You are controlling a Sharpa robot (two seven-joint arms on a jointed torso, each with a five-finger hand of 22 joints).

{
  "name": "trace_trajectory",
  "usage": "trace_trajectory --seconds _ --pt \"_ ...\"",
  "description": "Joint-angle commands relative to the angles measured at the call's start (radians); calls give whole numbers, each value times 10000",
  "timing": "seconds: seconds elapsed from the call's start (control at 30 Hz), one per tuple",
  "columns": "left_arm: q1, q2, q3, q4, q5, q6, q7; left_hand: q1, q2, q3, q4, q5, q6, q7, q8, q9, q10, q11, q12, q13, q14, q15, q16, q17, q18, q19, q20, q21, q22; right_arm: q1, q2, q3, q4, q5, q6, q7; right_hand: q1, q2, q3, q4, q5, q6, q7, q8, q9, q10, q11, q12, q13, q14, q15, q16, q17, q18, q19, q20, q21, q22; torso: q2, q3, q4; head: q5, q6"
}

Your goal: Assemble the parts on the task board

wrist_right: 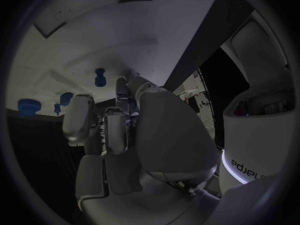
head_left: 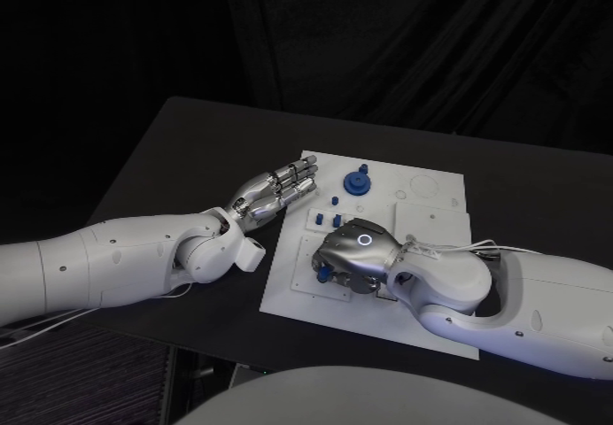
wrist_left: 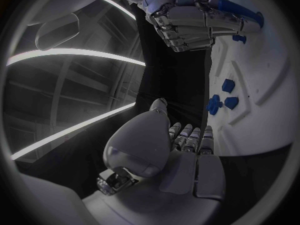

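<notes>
Right hand (head_left: pixel 354 257) is curling over the task board (head_left: pixel 428 199), apparently gripping a blue part (wrist_left: pixel 234 10), risking misalignment; left hand (head_left: pixel 271 193) is hovering open beside it.

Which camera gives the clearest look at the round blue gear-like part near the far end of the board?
The head view: the blue round part stands unobstructed on the task board, beyond the left hand. The right wrist view shows it small at the rim; in the left wrist view I cannot identify it.

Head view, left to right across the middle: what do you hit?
White left arm → silver left hand, fingers extended at the white task board's left edge → large round blue part standing on the board → silver right hand, down on the board's near half → white right arm.
</notes>
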Motion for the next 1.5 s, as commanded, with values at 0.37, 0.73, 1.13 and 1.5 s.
trace_trajectory --seconds 0.37,0.73,1.13,1.5 --pt "-33 22 10 11 -6 173 14 140 -12 98 -26 1 31 183 54 17 -7 53 -29 2 -3 57 -36 -16 -78 16 112 50 16 -26 30 -8 0 -77 438 -194 -155 -40 44 67 86 -385 111 -227 -19 -159 120 -116 33 486 57 -65 925 -81 -51 -6 -102 1589 -13 -1 -11 -14 2" --pt "-50 32 10 -3 -6 205 -25 181 -18 125 -47 18 27 208 53 16 -7 60 -28 2 -3 74 -36 -16 -71 20 134 53 21 -26 -51 -8 35 -77 716 -293 -156 -96 86 44 126 -583 122 -370 -66 -371 158 -206 49 453 87 -129 856 -57 -103 32 -230 1559 1 10 -8 -37 2" --pt "-128 9 10 1 -6 192 -48 208 -18 146 -60 45 15 209 50 14 -9 67 -32 1 -3 82 -36 -16 -67 22 146 54 21 -26 -166 -8 71 -77 696 -330 -270 -311 103 47 191 -1652 3 -996 -312 -1119 251 -272 178 318 35 -324 659 23 -316 0 -674 1458 7 21 -20 -53 2" --pt "-236 -43 11 38 -6 171 -55 208 -18 146 -60 45 15 209 50 14 -9 67 -32 1 -3 82 -36 -16 -67 22 146 54 21 -26 -205 -8 125 -77 501 -265 -388 -424 -21 128 75 -2196 -41 -1143 -497 -1730 379 -151 352 228 93 -434 547 59 -441 46 -940 1404 -3 22 -17 -65 2"
